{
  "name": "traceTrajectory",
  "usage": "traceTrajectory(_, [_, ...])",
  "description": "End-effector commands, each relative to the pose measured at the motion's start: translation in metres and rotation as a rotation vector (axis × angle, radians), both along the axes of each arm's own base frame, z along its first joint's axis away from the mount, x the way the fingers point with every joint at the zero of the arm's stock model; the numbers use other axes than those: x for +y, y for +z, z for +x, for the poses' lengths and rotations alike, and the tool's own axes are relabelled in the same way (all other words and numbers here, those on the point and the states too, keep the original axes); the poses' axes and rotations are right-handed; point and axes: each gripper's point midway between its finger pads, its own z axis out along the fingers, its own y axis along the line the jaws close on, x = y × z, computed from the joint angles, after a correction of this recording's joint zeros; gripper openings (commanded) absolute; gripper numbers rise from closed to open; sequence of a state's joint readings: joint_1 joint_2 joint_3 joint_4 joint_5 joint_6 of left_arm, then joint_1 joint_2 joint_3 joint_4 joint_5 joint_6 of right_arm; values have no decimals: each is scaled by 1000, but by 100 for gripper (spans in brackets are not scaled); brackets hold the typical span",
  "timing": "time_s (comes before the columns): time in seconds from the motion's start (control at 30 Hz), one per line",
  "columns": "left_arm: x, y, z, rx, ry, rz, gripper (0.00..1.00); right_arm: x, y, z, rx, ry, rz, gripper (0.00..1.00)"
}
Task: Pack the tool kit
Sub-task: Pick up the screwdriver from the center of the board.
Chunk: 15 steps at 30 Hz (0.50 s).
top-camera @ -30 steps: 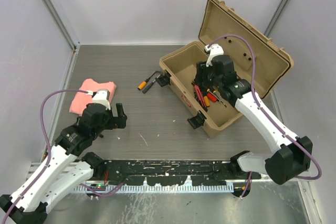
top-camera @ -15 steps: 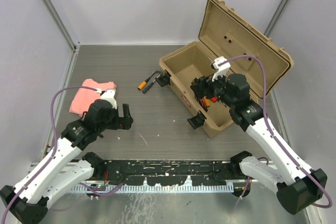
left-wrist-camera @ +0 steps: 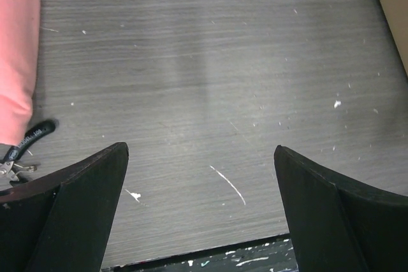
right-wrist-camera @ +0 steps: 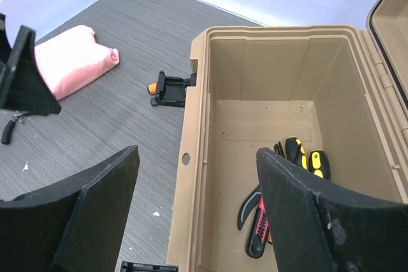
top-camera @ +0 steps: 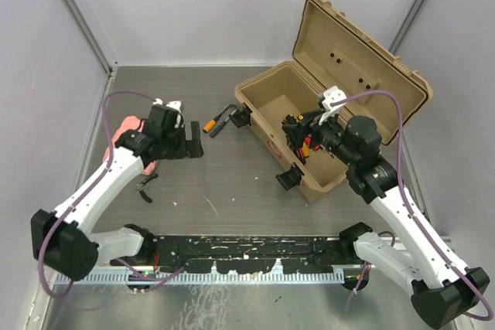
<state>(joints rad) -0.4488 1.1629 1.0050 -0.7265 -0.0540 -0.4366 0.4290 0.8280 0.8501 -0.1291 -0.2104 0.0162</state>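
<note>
Top view: we see the case [top-camera: 271,98] open at the back right of the table [top-camera: 193,183], with the lid [top-camera: 363,59] tipped back and a black latch [top-camera: 288,179] hanging off the front. The right gripper [top-camera: 296,135] hovers over the case's right half, jaws apart and holding nothing. Tools [top-camera: 308,144] lie on the case floor just under it. The left gripper [top-camera: 188,144] is low over the table left of the case, spread wide and empty, and its arm covers most of the cloth [top-camera: 126,127]. An orange tool [top-camera: 210,125] lies on the table by the case's left end, touching it or just beside it, we cannot tell which. A black tool [top-camera: 145,188] lies on the table near the left arm, outside the case. Left wrist: the left gripper [left-wrist-camera: 199,157] is released, and we see only bare table [left-wrist-camera: 210,62] between the fingers [left-wrist-camera: 76,214]. The cloth [left-wrist-camera: 16,49] is at the left edge with the black tool [left-wrist-camera: 32,138] touching its lower end, and a case corner [left-wrist-camera: 395,4] shows top right. Right wrist: the right gripper [right-wrist-camera: 197,170] is open above the case's [right-wrist-camera: 197,125] front rim, gripping nothing. Yellow-black and red-black tools [right-wrist-camera: 290,157] sit at the right of the floor, and the left of the floor is bare. The orange tool [right-wrist-camera: 153,87] peeks from behind the end latch [right-wrist-camera: 173,88]. The cloth [right-wrist-camera: 73,58] is well apart to the left.
</note>
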Motion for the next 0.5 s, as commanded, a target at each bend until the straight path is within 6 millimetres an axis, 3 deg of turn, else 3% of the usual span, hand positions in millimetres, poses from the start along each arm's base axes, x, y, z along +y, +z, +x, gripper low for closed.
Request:
traceTrajectory(0.0, [7,12,31,6,32,-49,99,-6,21,-5,-77,-15,22,80])
traceTrajectory(0.07, [8,6,49,22,40,-42,98,-8,21,-6,-76,-27,24,80])
traceTrajectory(0.27, [-2,-1,110,60,23,27,79,-14,27,-3,-70,-63,11,80])
traceTrajectory(0.37, [-7,-6,139,78,9,66,76,-14,32,-4,-66,-61,11,80])
traceTrajectory(0.47, [-12,-20,157,137,-23,105,72,-14,36,-6,-63,-56,17,80])
